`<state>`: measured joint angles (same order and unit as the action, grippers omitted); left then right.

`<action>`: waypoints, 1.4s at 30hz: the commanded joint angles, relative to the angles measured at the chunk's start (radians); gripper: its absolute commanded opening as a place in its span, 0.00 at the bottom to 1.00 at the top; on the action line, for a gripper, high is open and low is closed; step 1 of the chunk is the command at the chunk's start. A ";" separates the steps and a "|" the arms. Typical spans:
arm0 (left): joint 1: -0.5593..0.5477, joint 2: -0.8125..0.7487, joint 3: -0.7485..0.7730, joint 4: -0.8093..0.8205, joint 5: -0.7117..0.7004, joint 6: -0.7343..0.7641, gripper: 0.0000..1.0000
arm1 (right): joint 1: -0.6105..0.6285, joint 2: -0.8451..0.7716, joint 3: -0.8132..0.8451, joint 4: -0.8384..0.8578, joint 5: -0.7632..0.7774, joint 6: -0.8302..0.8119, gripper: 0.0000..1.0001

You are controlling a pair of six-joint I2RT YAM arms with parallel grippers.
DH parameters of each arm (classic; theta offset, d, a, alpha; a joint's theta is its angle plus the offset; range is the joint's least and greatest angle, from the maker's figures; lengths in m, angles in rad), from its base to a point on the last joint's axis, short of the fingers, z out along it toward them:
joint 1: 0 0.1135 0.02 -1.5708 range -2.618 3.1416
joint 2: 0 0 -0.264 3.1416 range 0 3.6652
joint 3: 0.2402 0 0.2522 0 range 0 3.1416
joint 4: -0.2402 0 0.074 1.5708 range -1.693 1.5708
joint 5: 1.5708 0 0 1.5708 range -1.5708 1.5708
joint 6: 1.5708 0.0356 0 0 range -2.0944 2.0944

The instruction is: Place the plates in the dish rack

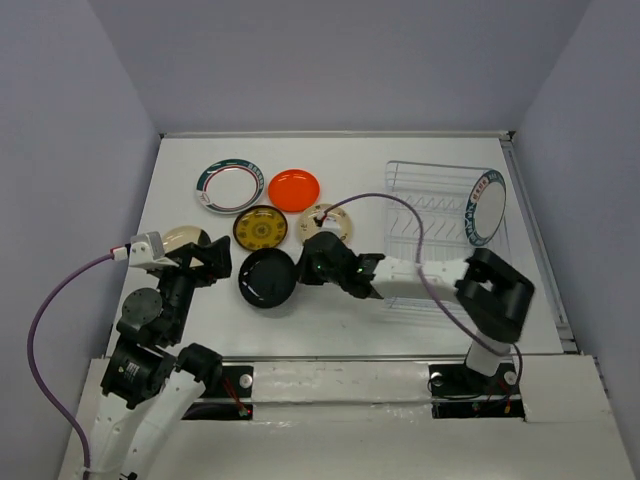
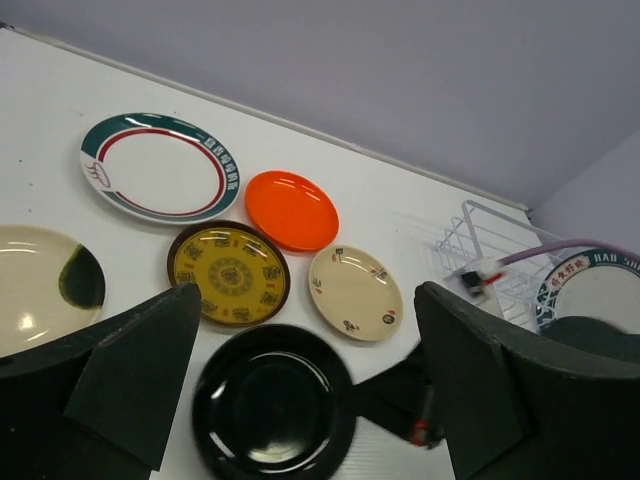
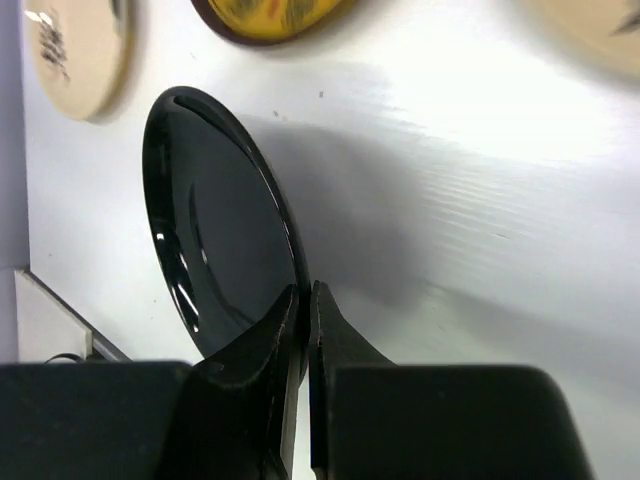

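- R gripper (image 3: 306,290): pinches rim of black plate (image 1: 262,278); fingers (image 3: 345,345) pressed together, only the thin rim btwn them.
- Black plate: sits near front-centre of table (image 1: 350,160), btwn the two grippers; held at its right edge; in R wrist view looks tipped up on gripped side, shadow on table beside it; can't tell how far off the surface.
- L gripper (image 1: 218,257): hovers just left of black plate; fingers (image 2: 135,380) spread wide, nothing btwn them.
- Dish rack (image 1: 430,205): stands at right of table; holds teal-rimmed plate (image 1: 485,207) on edge, upright, at rack's right end.
- Behind black plate, flat on table: brown-yellow plate (image 2: 228,272) and cream floral plate (image 2: 354,292) side by side, apart; in top view cream one partly hidden by R gripper.
- Further back: orange plate (image 2: 292,209), touching or just beside brown-yellow plate; green-red rimmed plate (image 2: 158,166) to its left.
- Far left: beige plate (image 2: 30,290), partly hidden under L gripper.
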<state>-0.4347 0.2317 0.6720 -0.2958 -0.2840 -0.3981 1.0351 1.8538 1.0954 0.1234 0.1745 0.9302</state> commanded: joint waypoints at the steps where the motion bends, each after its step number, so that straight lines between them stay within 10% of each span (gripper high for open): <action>1: -0.002 -0.020 0.024 0.055 0.017 0.007 0.99 | -0.043 -0.407 -0.032 -0.216 0.299 -0.195 0.07; 13: -0.044 -0.051 0.021 0.057 0.022 0.013 0.99 | -0.585 -0.648 0.201 -0.867 0.908 -0.573 0.07; 42: -0.079 -0.052 0.024 0.049 0.008 0.010 0.99 | -0.737 -0.346 0.256 -0.691 0.974 -1.044 0.07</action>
<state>-0.5041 0.1810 0.6720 -0.2817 -0.2649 -0.3977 0.3279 1.5188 1.3476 -0.6788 1.1072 -0.0425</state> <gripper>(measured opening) 0.990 0.097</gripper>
